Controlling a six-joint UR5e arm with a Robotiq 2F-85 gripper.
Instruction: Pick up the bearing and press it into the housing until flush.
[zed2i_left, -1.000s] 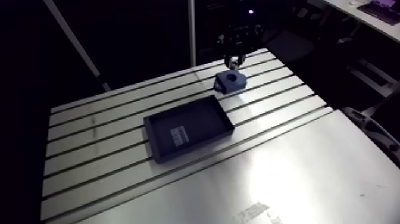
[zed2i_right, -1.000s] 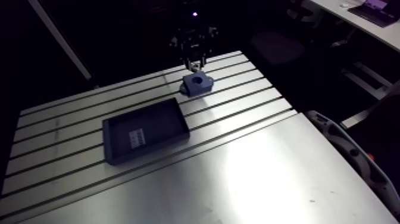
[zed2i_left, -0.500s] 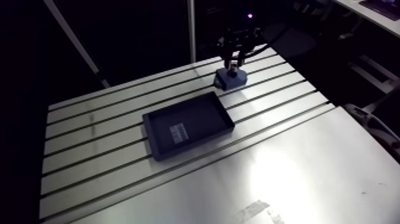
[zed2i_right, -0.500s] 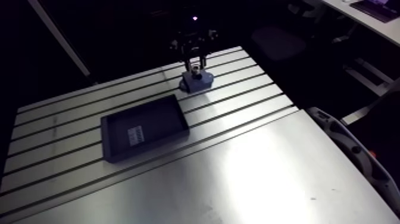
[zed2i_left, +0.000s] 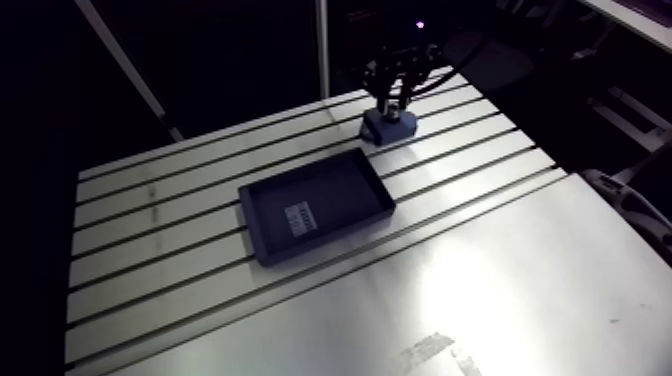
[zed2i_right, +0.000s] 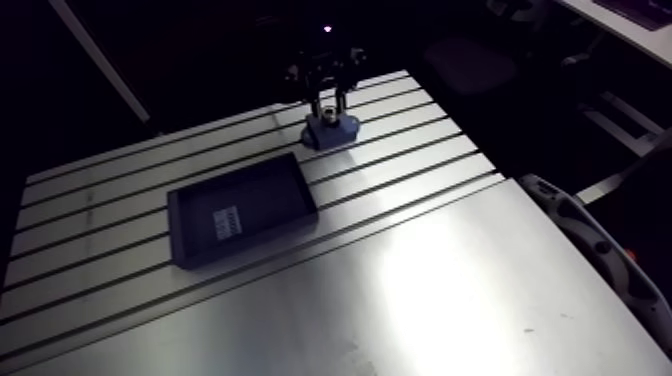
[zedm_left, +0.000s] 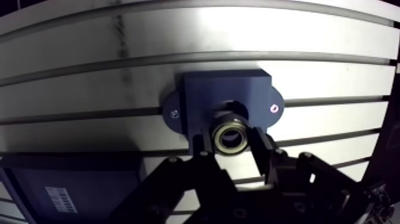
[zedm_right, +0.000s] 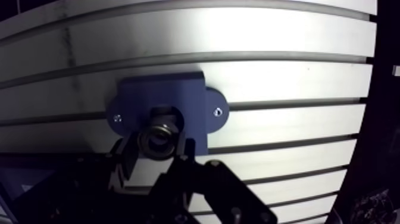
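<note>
Slotted aluminium surface: blue housing near its far edge, with a black tray at 8 o'clock of it, apart. Broad unslotted plate lies at 5 o'clock of the tray. End effector clamped on bearing, directly over the housing bore. Flange screws show in the wrist view only; the whole tray in the arm view only.

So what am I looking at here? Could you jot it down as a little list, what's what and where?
gripper: two fingers, shut on the bearing
bearing: small metal ring, held over the housing's round hole; whether it touches cannot be told
housing: blue block with a screw at each side, on the table
tray: black, shallow, beside the housing, a white label inside
table: slotted aluminium
</note>
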